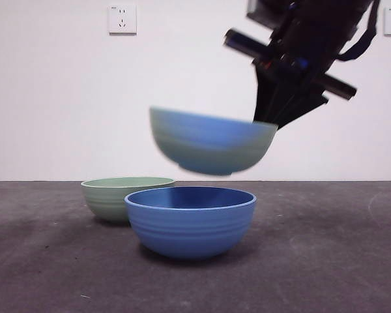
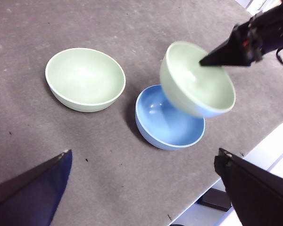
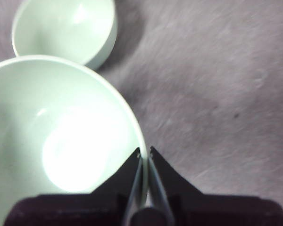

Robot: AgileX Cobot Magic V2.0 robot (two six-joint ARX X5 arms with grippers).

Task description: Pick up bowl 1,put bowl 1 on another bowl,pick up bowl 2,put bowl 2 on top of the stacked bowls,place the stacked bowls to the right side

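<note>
My right gripper [image 1: 274, 120] [image 3: 145, 153] is shut on the rim of a pale green bowl, bowl 1 [image 1: 212, 147] [image 2: 198, 80] [image 3: 52, 141]. It holds the bowl tilted in the air just above the blue bowl [image 1: 190, 220] [image 2: 172, 125], without touching it. The other pale green bowl, bowl 2 [image 1: 120, 195] [image 2: 85, 77] [image 3: 66, 28], stands upright on the table behind and left of the blue one. In the right wrist view the held bowl hides the blue bowl. My left gripper [image 2: 141, 188] hangs open high over the table, away from all three bowls.
The dark grey table [image 1: 326, 261] ends in an edge [image 2: 212, 179] close to the blue bowl in the left wrist view. A white wall with two sockets [image 1: 122, 19] stands behind.
</note>
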